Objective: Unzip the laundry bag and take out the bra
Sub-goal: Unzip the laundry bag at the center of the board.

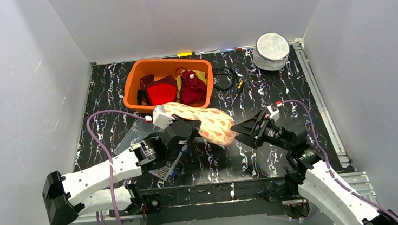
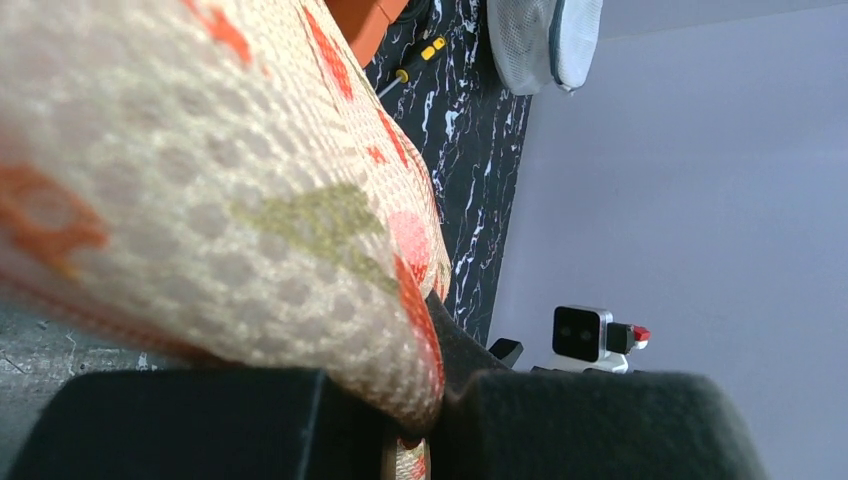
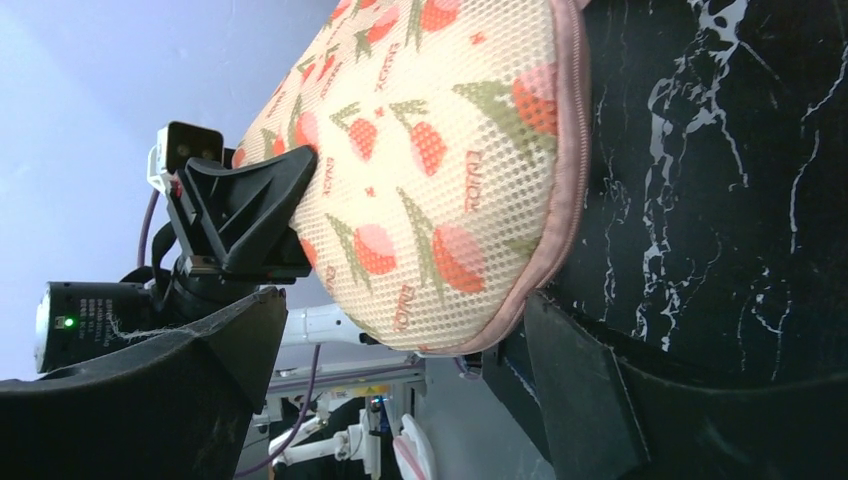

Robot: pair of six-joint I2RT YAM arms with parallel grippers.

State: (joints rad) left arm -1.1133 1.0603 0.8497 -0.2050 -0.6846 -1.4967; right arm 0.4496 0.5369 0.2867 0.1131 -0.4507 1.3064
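The laundry bag (image 1: pixel 211 122) is a cream mesh pouch printed with red fruit and edged by a pink zipper band (image 3: pixel 572 150). It is lifted off the black marbled table at the centre. My left gripper (image 1: pixel 192 129) is shut on the bag's near edge; the left wrist view shows mesh (image 2: pixel 200 190) pinched between the dark pads (image 2: pixel 600 425). My right gripper (image 1: pixel 240 129) stands open at the bag's right end, its fingers (image 3: pixel 570 390) either side of the rounded tip (image 3: pixel 430 200), nothing gripped. The bra is hidden.
An orange bin (image 1: pixel 134 91) with red garments (image 1: pixel 162 91) sits behind the bag. A round white mesh container (image 1: pixel 272 50) stands back right. A black cable (image 1: pixel 225 77) lies beside the bin. Clear plastic (image 1: pixel 131 136) lies at the left, and grey walls enclose the table.
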